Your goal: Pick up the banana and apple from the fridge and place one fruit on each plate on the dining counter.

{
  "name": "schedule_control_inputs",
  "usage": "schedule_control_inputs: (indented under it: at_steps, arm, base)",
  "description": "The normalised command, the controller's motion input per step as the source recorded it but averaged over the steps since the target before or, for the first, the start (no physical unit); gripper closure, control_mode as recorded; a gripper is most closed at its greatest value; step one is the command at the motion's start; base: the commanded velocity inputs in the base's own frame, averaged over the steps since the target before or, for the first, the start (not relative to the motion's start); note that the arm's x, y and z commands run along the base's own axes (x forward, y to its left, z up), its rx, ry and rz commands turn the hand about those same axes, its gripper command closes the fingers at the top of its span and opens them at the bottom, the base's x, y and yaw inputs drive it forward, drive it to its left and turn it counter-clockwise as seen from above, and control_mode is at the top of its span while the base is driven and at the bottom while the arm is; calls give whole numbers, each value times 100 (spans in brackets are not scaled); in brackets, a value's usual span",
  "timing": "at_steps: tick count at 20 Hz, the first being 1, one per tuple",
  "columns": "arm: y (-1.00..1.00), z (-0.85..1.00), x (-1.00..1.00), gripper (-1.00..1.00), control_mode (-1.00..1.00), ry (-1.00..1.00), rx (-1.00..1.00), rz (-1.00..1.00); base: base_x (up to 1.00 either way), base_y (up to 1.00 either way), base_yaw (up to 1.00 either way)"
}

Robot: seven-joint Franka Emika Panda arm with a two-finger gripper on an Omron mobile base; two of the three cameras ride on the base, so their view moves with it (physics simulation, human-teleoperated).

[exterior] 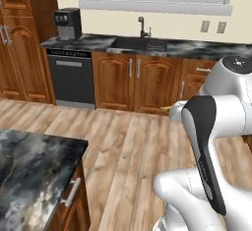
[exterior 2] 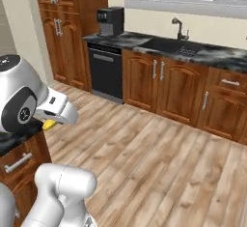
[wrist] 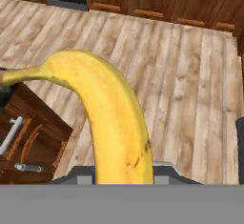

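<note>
A bright yellow banana (wrist: 114,123) with a darker stem tip stands up between the fingers of my gripper (wrist: 123,173), which is shut on its lower end. The hand hangs above the wooden floor, beside a corner of the dining counter (exterior: 29,171). That counter has a black-and-grey marble top on a reddish-brown base (wrist: 33,132). From the right base view a bit of the banana (exterior 2: 49,123) peeks out under the hand, next to the counter's edge (exterior 2: 14,141). The apple, the plates and the fridge are out of view.
Across the wooden floor (exterior: 133,141) runs a wall of brown cabinets (exterior: 133,80) with a marble top. It holds a dark dishwasher (exterior: 71,75), a sink with a tap (exterior: 142,33) and a coffee machine (exterior: 68,23). Tall cupboards (exterior 2: 62,23) stand at the left.
</note>
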Motion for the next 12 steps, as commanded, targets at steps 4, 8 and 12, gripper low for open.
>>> schedule_control_inputs:
  at_steps: [4, 8, 12]
  arm:
    - [0, 0, 0, 100, 100, 0, 0, 0]
    - [0, 0, 0, 100, 100, 0, 0, 0]
    - [0, 0, 0, 100, 100, 0, 0, 0]
  base:
    - [34, -35, 88]
    - [6, -78, 75]
    - [0, -78, 74]
